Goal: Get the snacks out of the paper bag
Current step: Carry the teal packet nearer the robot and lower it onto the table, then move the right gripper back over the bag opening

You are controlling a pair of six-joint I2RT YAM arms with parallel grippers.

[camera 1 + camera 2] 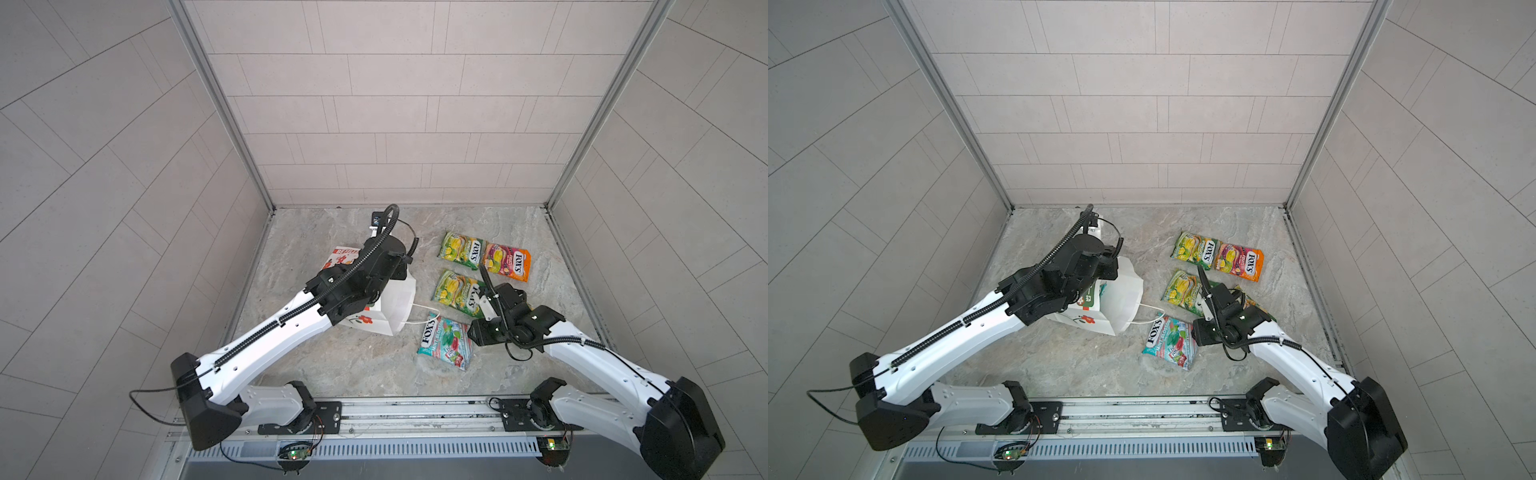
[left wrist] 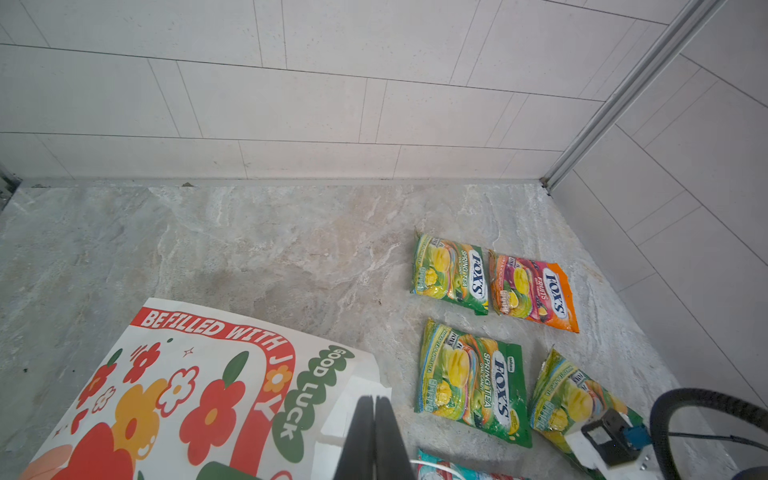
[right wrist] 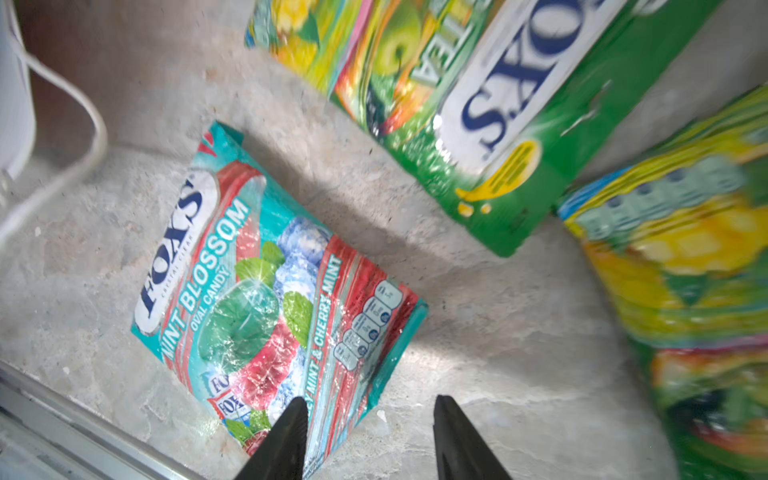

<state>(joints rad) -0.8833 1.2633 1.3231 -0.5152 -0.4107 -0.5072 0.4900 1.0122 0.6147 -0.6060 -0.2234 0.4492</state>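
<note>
Right end effector (image 3: pixel 370 400): jaws apart, just beside the teal snack (image 3: pixel 266 291) on the worktop (image 3: pixel 498 353). Left end effector (image 2: pixel 374 405): jaws together at the paper bag (image 2: pixel 187 395) rim.

Three green-yellow packets (image 2: pixel 449 272), one orange-pink packet (image 2: pixel 534 291), one teal-red packet (image 3: pixel 270 291), five in all; one paper bag (image 1: pixel 399 299); two robot arms (image 1: pixel 266 332).

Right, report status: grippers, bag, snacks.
Left gripper shut, pinching paper bag rim. Right gripper open, empty, by teal snack. Five snacks out on table; bag's inside unseen. Nothing blocking.
</note>
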